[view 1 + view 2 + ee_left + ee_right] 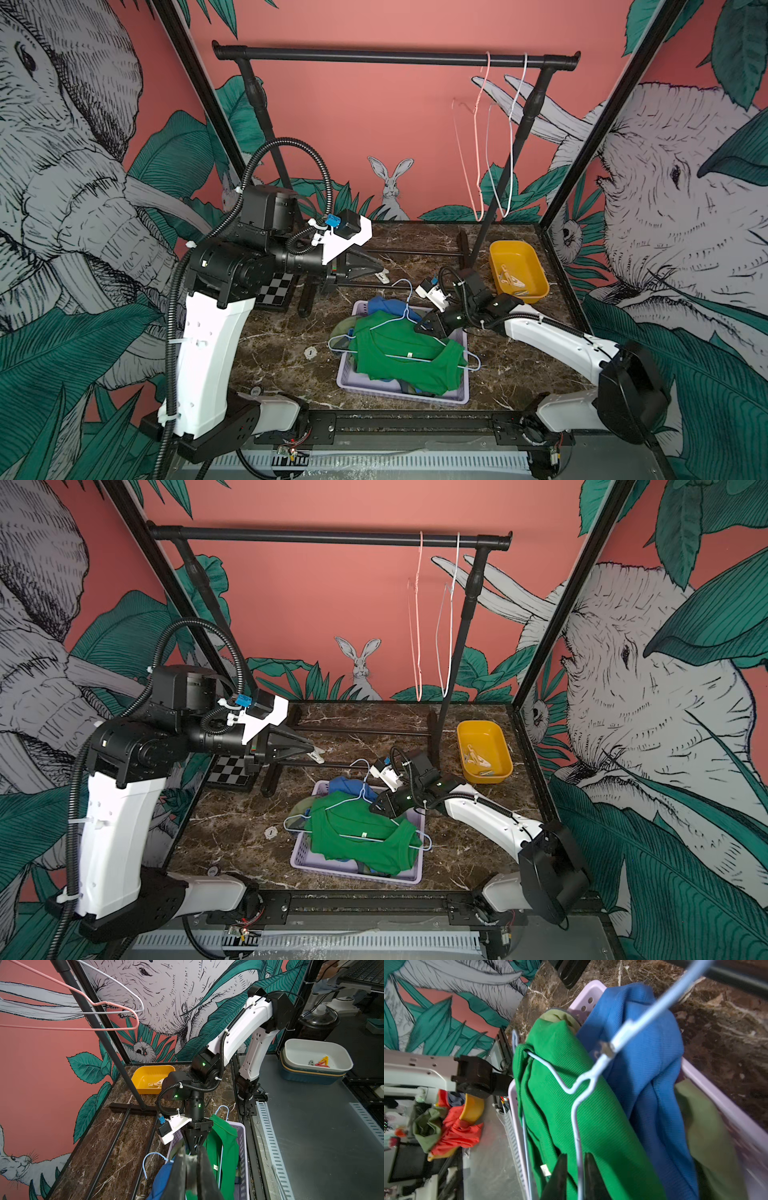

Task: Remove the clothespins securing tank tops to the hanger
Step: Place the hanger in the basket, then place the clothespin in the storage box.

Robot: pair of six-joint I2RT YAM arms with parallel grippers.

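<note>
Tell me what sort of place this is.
Probably a robot test cell staged as a laundry corner: a black garment rail with bare wire hangers, a lilac basket of tank tops, and jungle-mural panels boxing in the marble-look tabletop.

olive top (708, 1126) mostly under green top (560, 1105), clothespins (509, 278) in tray (525, 298) too small to count

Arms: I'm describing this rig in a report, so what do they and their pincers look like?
Left arm and right arm: white shells, black joints, black ribbed hoses held by white zip ties. Left pincer and right pincer: black and tapered, with a white camera bracket behind each.
</note>
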